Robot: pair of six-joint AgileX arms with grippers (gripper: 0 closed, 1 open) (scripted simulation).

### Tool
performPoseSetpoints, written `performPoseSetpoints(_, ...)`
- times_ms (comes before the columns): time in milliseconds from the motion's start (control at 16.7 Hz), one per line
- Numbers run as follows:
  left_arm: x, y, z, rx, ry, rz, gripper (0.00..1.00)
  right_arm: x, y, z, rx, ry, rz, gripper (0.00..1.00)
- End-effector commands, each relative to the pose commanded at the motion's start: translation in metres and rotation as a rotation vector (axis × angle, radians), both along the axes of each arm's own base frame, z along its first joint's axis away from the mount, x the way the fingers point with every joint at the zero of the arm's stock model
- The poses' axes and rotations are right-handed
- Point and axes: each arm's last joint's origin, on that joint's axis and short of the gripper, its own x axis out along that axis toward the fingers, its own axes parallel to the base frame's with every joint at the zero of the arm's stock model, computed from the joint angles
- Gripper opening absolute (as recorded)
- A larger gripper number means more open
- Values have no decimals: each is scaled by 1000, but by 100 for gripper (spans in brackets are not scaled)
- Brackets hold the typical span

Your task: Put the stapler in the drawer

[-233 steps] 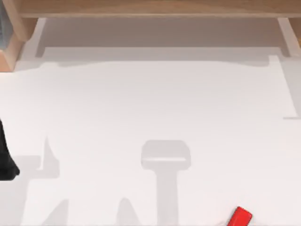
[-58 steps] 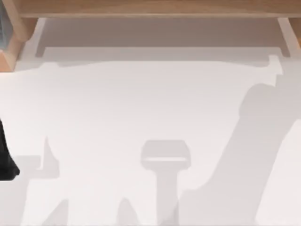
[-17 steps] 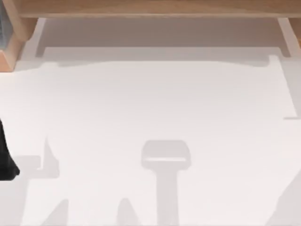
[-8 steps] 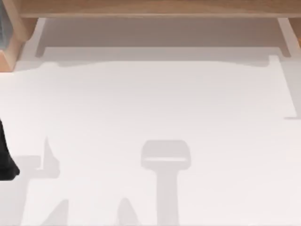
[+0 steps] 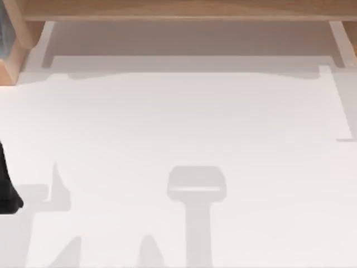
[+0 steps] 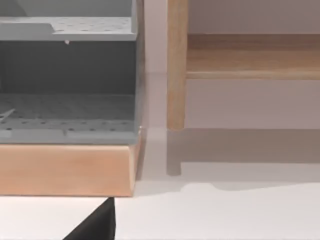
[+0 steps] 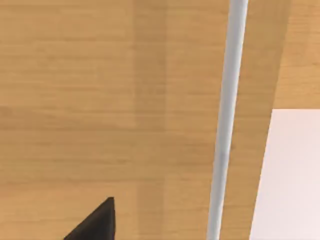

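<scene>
The stapler is out of view. In the right wrist view a black part of my right gripper (image 7: 95, 222) sits close over a light wooden face (image 7: 100, 100) crossed by a thin silvery bar (image 7: 227, 115). This seems to be the drawer's front with its handle. I cannot tell whether anything is held there. My left arm (image 5: 6, 190) rests as a black shape at the table's left edge. A black part of my left gripper (image 6: 97, 225) shows in the left wrist view, above the white tabletop.
A wooden frame (image 5: 178, 10) runs along the table's far side, with posts at both ends. At the far left stands a wooden-based unit (image 6: 65, 167) with grey perforated shelves (image 6: 65, 112). Soft shadows lie on the white tabletop (image 5: 178, 123).
The red stapler seen at the front right 14 s ago is gone from the table. The right arm's large shadow has swept off to the right. The left arm has not moved.
</scene>
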Motion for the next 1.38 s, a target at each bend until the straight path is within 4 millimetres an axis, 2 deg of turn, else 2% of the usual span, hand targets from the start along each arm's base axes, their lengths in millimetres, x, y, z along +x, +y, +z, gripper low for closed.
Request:
performPoseSetpoints(120,0,0,0,0,0,0,100,-1,17,-6,4,-2,63,100)
performPoseSetpoints(240,0,0,0,0,0,0,100,0,25,-8,9,-3,92,100)
performPoseSetpoints(600,0,0,0,0,0,0,100,0,24,-7,8,-5,89,100)
performPoseSetpoints(900,0,0,0,0,0,0,100,23,24,-8,9,-3,92,100)
performPoseSetpoints(1140,0,0,0,0,0,0,100,25,24,-8,9,-3,92,100)
performPoseSetpoints(1380,0,0,0,0,0,0,100,25,24,-8,9,-3,92,70)
